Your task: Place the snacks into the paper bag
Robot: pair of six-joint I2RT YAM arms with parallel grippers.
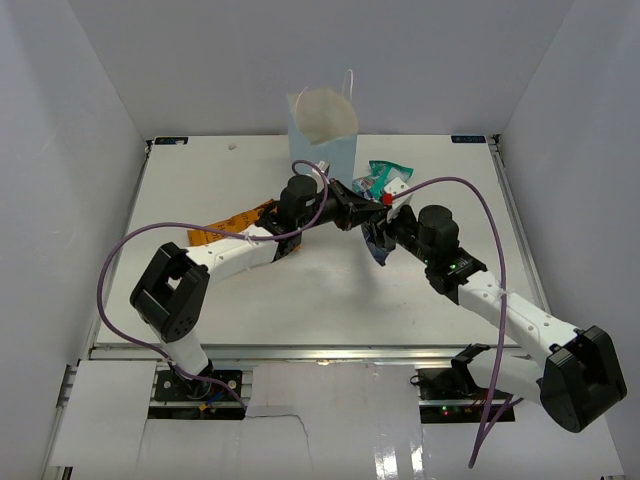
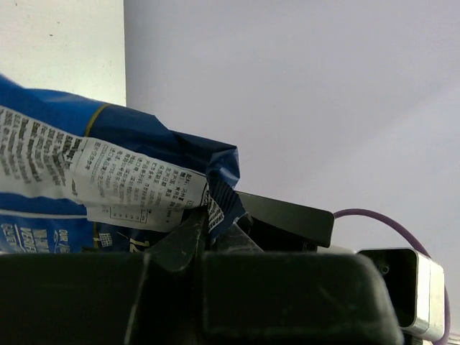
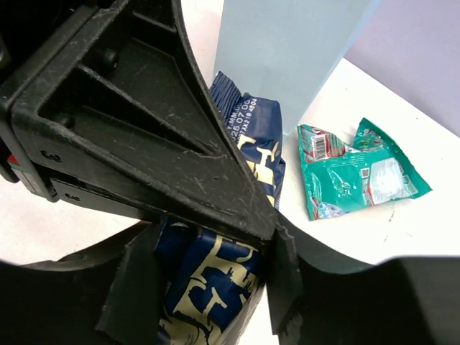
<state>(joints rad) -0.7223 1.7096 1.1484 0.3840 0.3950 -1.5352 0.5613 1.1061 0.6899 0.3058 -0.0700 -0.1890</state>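
Top external: both arms meet just in front of the paper bag point(image 1: 322, 125) at the desk's point(image 1: 250, 295) far side, with the dark blue packet point(image 1: 377, 247) between them. Looks like it's that packet's turn, and next it needs lifting over the bag's open mouth.

Left wrist: the left end effector point(image 2: 214, 219) is pinching the packet's crimped edge.

Right wrist: the right end effector point(image 3: 208, 285) straddles the packet, but it's hard to tell if it's actually gripping since the contact is hidden.
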